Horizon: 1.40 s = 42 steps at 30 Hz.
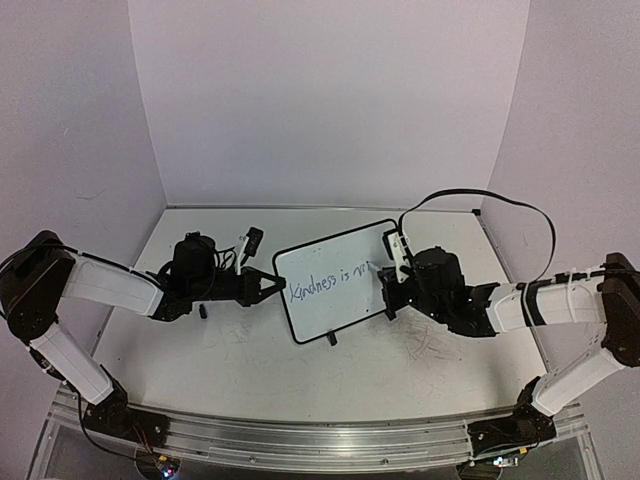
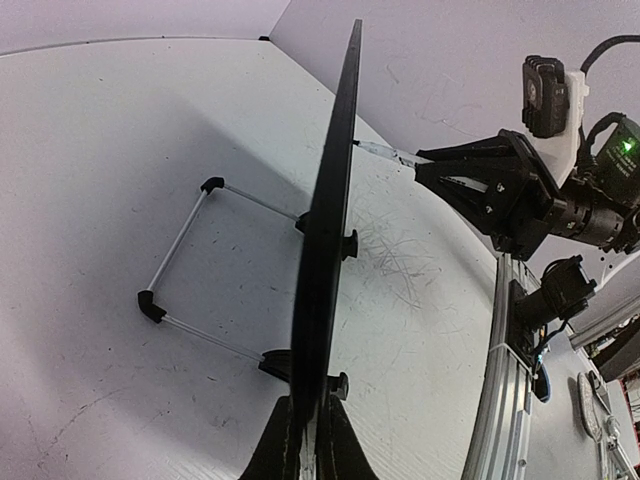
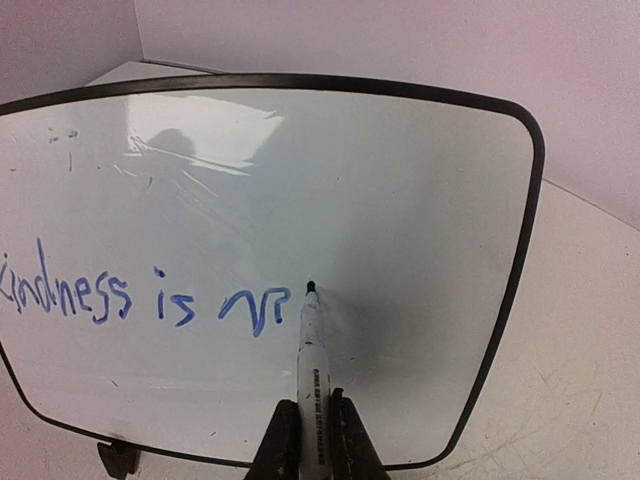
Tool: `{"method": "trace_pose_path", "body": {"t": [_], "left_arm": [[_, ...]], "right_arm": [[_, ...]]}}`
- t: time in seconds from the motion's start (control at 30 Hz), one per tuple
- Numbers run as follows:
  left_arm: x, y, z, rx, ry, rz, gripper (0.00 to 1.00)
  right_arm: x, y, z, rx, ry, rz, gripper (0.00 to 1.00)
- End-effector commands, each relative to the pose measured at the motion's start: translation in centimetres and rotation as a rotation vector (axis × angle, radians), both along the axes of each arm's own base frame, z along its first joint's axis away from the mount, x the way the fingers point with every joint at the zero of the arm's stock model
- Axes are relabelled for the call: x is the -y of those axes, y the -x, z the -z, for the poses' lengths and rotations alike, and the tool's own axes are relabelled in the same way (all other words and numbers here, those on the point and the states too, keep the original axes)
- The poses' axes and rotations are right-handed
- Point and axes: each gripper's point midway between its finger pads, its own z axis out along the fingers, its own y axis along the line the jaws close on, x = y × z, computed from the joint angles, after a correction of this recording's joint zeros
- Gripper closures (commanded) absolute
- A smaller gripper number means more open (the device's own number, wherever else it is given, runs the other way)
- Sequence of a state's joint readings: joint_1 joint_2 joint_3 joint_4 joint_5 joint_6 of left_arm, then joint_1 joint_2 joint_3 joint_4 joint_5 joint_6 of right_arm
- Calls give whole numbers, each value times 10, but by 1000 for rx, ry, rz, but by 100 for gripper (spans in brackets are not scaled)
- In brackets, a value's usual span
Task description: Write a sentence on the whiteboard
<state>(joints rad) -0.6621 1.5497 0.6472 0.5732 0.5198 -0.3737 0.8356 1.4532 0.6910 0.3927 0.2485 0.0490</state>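
The whiteboard (image 1: 335, 300) stands tilted at mid-table on its wire stand (image 2: 185, 262). My left gripper (image 1: 274, 286) is shut on the board's left edge; the left wrist view shows that black edge (image 2: 334, 220) clamped between the jaws (image 2: 312, 445). My right gripper (image 3: 312, 435) is shut on a white marker (image 3: 312, 375), whose tip rests on the board (image 3: 420, 200) just right of the last stroke. The sentence (image 3: 105, 298) in blue reads "Kindness is m". The top view shows the same sentence (image 1: 325, 283) and my right gripper (image 1: 386, 292) at the board's right side.
A small black object (image 1: 203, 311) lies on the table under the left arm. The tabletop (image 1: 260, 350) is scuffed with grey scribbles. Purple walls close in the back and both sides. A metal rail (image 1: 300, 440) runs along the near edge.
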Motion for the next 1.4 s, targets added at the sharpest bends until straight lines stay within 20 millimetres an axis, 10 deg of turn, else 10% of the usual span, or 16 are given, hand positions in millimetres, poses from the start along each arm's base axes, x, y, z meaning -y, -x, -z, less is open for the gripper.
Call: {"method": "trace_pose_path", "body": {"t": [0.0, 0.77, 1.37], "left_arm": [[0, -2, 2, 6, -28, 2, 100], [-1, -2, 4, 5, -32, -1, 100], [-1, -2, 1, 7, -28, -2, 100]], "right_arm": [[-6, -6, -15, 27, -35, -2, 100], [7, 10, 20, -72, 0, 13, 100], [1, -6, -7, 7, -39, 50, 100]]}}
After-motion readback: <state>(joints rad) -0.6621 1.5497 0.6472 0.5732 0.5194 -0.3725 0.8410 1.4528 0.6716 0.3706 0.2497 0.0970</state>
